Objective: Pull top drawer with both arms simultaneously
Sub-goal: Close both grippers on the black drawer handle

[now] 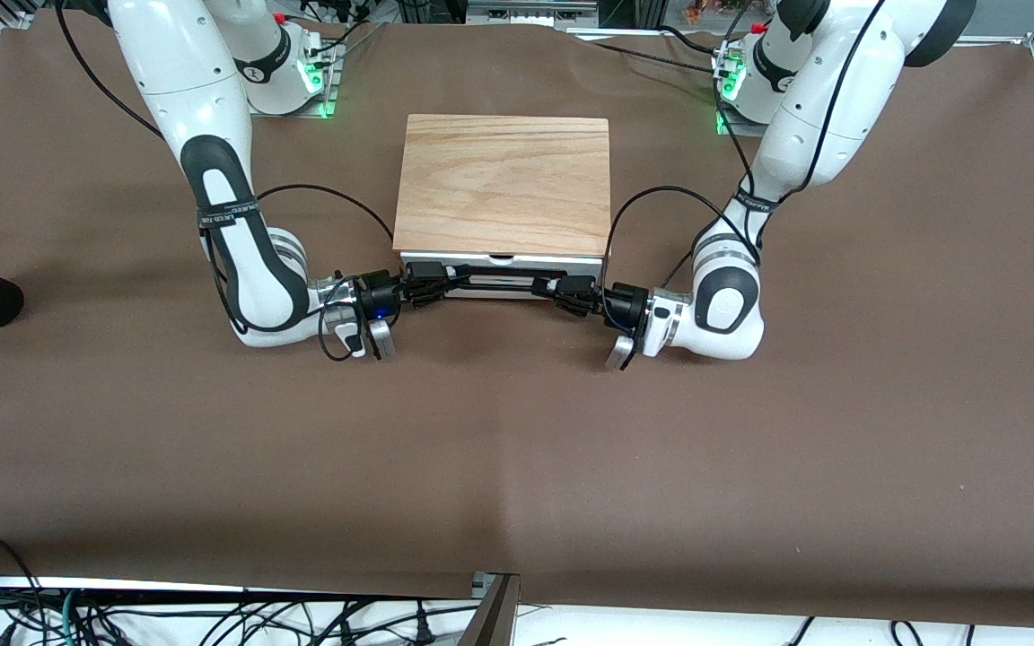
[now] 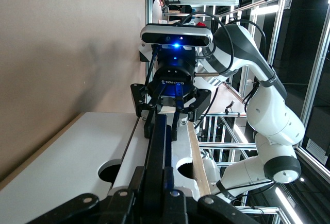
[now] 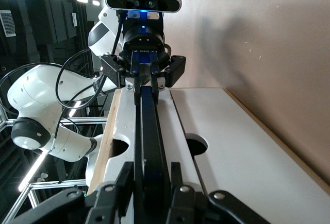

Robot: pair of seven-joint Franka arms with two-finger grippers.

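Your drawer front is crowded — the left gripper (image 1: 562, 289) and right gripper (image 1: 427, 285) are both clamped on the black bar handle (image 1: 503, 272) of the top drawer (image 1: 503, 265), one at each end, leaving only the mid-span of the bar free. Each forearm is held well above the table (image 1: 517, 467) just outside the cabinet (image 1: 503, 184) corners, so side access is blocked. Nearer the front camera the brown table is open — nothing stands in the drawer's path there.
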